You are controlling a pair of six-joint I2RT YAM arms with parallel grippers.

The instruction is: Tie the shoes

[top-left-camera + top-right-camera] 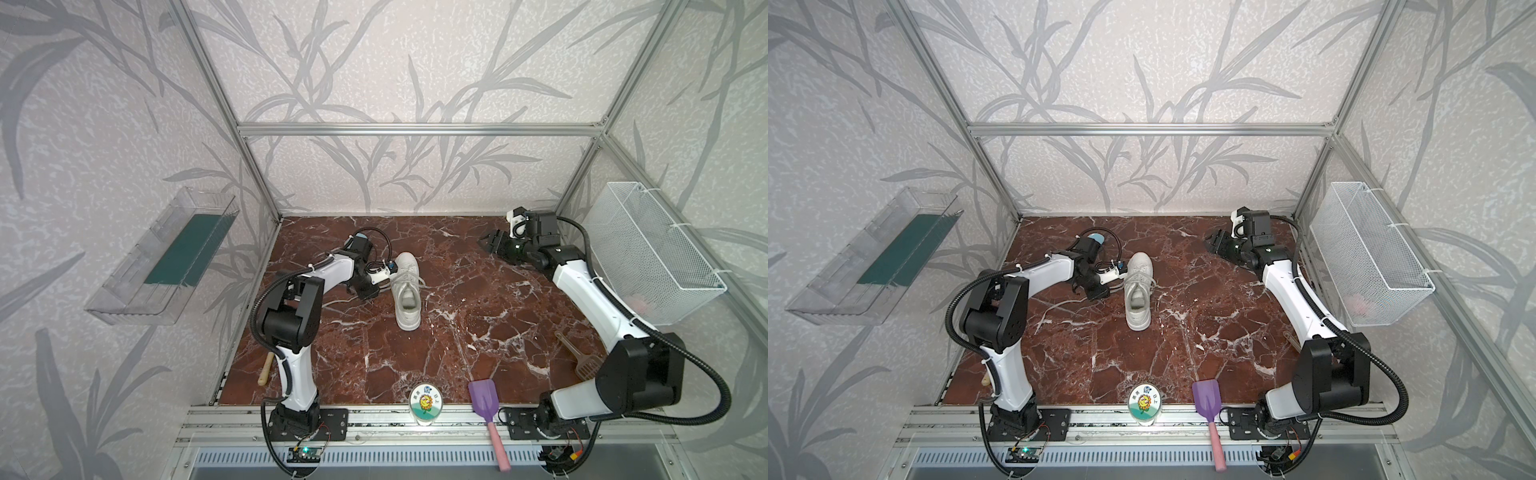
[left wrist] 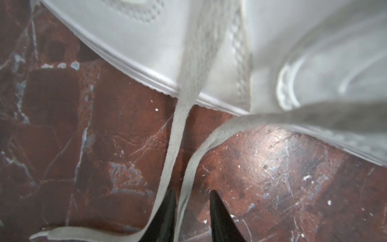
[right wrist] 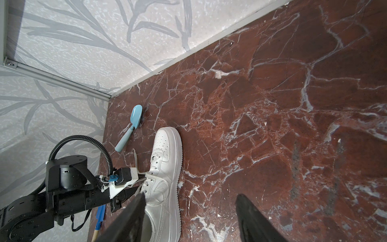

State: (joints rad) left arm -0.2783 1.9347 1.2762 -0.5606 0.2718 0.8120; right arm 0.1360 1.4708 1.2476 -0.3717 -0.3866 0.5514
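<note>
Centrally placed: shoe (image 1: pixel 407 297) sits upright on its sole mid-worktop (image 1: pixel 478 340), toe toward the back wall, heel toward the arm bases. Its laces (image 2: pixel 188 79) are untied; two flat strands spill off the shoe's left flank onto the marble.

Low beside that flank: left gripper (image 2: pixel 192 196). Jaws narrowly parted. One strand runs between them, lying against one finger; the other passes outside. A gap shows beside the inner strand, so no clamp is visible.

Near the back right corner: right gripper (image 3: pixel 190 196), spread wide, empty, well apart from the shoe.

Handling, as judged:
- The shoe looks light, with a stiff sole and a softer upper. It will likely slide on polished marble if a lace is tugged sideways.
- The laces are limp, flat and woven. Friction should be decent, but they will twist and flop.
- Best hold is a pinch across the flat of a strand, some way out from the eyelets, leaving slack for a loop.
- The second strand wants the right gripper.
- Pull gently, or the shoe drags.
</note>
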